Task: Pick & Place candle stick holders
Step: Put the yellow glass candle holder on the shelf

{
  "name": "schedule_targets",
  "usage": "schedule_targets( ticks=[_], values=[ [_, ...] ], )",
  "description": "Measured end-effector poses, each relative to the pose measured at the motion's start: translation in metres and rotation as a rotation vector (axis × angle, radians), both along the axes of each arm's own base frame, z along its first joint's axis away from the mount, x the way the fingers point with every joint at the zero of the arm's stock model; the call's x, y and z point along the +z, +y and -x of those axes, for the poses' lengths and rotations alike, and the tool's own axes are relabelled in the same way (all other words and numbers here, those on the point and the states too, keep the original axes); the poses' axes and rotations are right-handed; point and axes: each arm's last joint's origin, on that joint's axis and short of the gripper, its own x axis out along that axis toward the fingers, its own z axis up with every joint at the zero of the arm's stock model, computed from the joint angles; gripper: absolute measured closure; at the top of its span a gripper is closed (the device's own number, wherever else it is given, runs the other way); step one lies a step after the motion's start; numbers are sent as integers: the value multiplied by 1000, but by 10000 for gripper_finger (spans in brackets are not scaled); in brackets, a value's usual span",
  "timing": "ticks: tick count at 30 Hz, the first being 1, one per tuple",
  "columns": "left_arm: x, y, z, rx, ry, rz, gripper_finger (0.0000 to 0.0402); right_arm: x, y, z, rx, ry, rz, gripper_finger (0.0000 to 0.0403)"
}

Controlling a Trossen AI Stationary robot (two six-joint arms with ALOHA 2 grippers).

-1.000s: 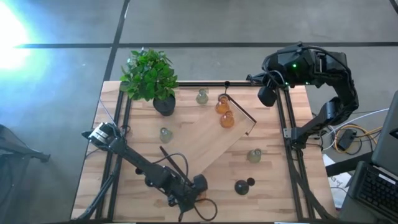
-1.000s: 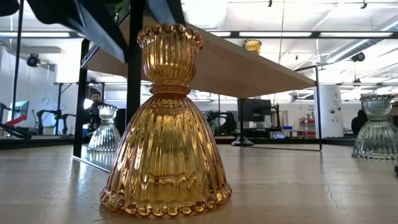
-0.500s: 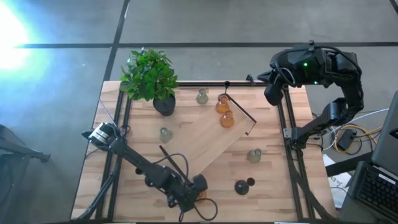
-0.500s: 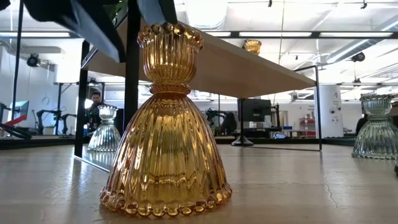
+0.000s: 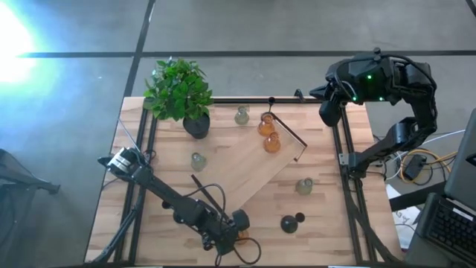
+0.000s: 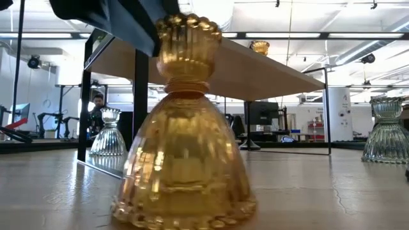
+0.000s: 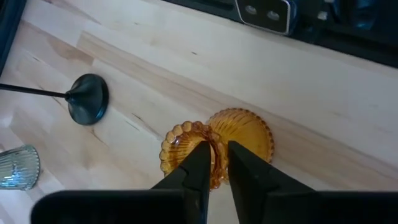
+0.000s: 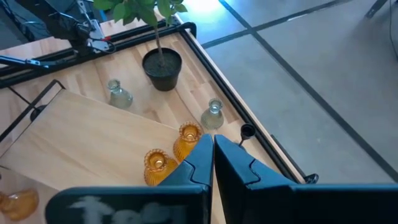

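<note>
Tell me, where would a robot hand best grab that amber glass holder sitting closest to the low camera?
Probably at the narrow waist just below the scalloped cup of the amber holder, coming straight down from above. It stands upright, its skirt flares too wide to pinch, and the waist stops slipping. The left hand is already at the cup's rim, fingers straddling one side of it.

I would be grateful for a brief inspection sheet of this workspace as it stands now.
Surface: wooden table with a raised board across its middle.
Job's things: two amber holders on the board, a third amber holder at the near edge; green-grey holders on the table; black holder near right.
Clutter: potted plant.
Grippers: left gripper part open at the third amber holder; right gripper shut, empty, over the far right corner.
Cables: loose cables right of the table.
Surroundings: a person in the room behind.
</note>
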Motion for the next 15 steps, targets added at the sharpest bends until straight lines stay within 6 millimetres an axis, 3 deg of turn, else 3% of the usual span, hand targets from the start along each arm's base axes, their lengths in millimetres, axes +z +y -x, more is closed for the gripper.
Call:
schedule_targets(
  ticks=[9, 15],
  values=[
    [-3, -1, -1, 22, -17, 27, 319, 0, 0, 0, -8, -7, -13, 394],
    [-5, -2, -2, 40, -57, 35, 331, 1, 2, 2, -4, -16, -20, 394]
  ],
)
